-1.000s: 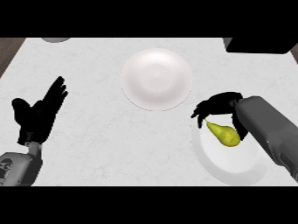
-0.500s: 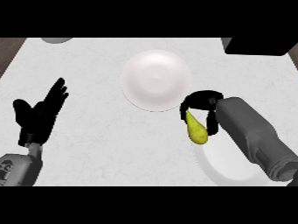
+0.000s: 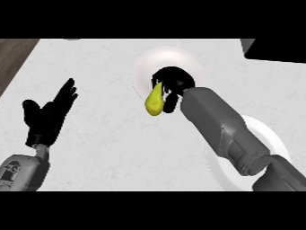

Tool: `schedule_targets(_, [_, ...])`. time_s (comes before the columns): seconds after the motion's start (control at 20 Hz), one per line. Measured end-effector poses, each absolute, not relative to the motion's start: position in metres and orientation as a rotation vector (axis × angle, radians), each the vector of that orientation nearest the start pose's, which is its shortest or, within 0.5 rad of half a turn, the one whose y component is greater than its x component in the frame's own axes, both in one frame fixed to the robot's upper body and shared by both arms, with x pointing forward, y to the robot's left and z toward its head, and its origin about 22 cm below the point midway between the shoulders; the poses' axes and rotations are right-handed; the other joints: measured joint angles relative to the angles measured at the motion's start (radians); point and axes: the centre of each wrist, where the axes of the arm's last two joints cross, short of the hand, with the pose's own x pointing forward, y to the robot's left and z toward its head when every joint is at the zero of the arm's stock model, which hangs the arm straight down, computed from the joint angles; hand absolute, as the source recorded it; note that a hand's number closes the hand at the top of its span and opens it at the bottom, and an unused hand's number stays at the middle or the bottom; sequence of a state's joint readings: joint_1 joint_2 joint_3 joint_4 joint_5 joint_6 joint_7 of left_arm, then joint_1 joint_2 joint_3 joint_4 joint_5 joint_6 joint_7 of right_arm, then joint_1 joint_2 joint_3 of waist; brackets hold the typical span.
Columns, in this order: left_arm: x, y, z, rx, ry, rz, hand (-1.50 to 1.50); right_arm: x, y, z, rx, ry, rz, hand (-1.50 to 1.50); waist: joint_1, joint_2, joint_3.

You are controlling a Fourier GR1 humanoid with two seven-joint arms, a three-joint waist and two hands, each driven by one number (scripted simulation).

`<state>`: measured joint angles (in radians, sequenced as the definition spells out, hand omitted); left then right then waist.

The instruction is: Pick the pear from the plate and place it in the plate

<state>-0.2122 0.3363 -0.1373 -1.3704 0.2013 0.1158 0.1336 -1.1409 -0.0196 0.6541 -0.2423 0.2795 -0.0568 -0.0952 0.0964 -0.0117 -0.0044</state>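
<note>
My right hand (image 3: pixel 173 83) is curled round the top of a yellow-green pear (image 3: pixel 155 102), which hangs down from it. Hand and pear are above the lower left edge of the far white plate (image 3: pixel 160 59) at the middle back of the counter. A second white plate (image 3: pixel 266 134) lies at the right, nearer to me, mostly covered by my right forearm. At the left my left hand (image 3: pixel 49 114) rests open, fingers up, away from both plates.
A black box (image 3: pixel 281 48) stands at the back right corner. A dark wooden strip (image 3: pixel 3 67) runs along the counter's left side. A small grey object (image 3: pixel 72 39) peeks in at the back left.
My right hand has carried the pear up and to the left, from the near right plate to the edge of the far plate. The left hand has stayed put.
</note>
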Motion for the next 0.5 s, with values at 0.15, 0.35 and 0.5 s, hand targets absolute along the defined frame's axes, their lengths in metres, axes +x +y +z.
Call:
schedule_targets(0.15, [0.295,0.263,0.022,0.100,-1.413,-0.166,0.00,0.427,-0.053,0.068,-0.607,-1.446,1.205,1.50,0.014,-0.001,0.000])
schedule_targets(0.35, [0.298,0.259,0.023,0.093,-1.411,-0.180,0.00,0.433,-0.030,0.105,-0.880,-1.543,0.976,1.50,0.025,-0.002,-0.002])
schedule_targets(0.5, [0.299,0.256,0.023,0.092,-1.410,-0.187,0.00,0.434,-0.020,0.123,-1.042,-1.561,0.794,1.50,0.033,0.004,-0.003])
